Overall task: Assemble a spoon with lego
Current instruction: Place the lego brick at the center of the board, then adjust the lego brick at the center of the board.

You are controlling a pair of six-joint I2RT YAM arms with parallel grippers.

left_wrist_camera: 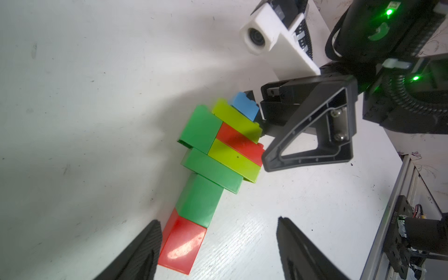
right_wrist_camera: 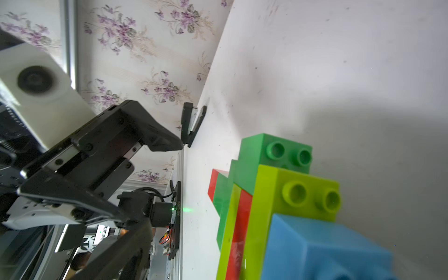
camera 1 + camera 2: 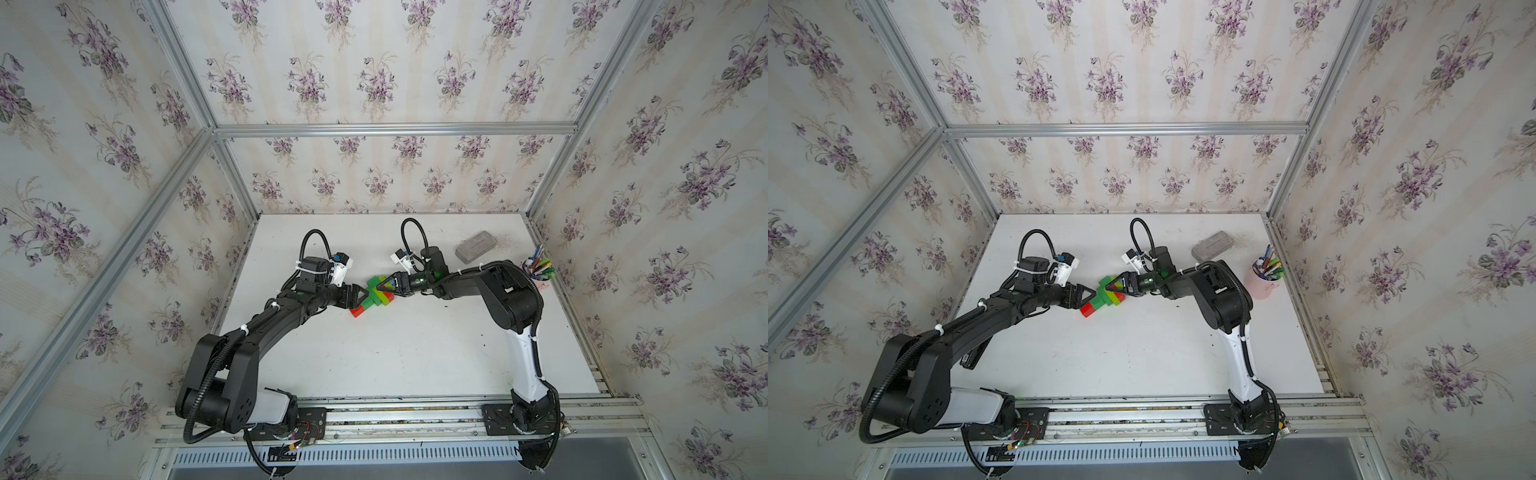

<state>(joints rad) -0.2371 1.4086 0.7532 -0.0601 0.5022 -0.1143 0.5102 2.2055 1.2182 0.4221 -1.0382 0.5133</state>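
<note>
The spoon [image 3: 368, 300] [image 3: 1104, 297] lies flat on the white table [image 3: 415, 353] between my two grippers. Its handle is red and green, and its head [image 1: 218, 145] is wider, in green, lime and red. A small blue brick [image 1: 244, 106] [image 2: 315, 247] sits at the tip. My left gripper [image 3: 365, 296] [image 1: 218, 220] is open at the handle end. The red end brick [image 1: 181, 242] lies between its fingers, close to one finger [image 1: 148, 247] and well apart from the other. My right gripper [image 3: 379, 287] [image 1: 258, 128] is open, its jaws standing wide on either side of the blue tip.
A grey block [image 3: 476, 246] lies at the back right of the table. A pink cup of pens [image 3: 1264, 282] stands by the right wall. Floral walls close the table on three sides, and an aluminium rail [image 3: 395, 409] runs along the front.
</note>
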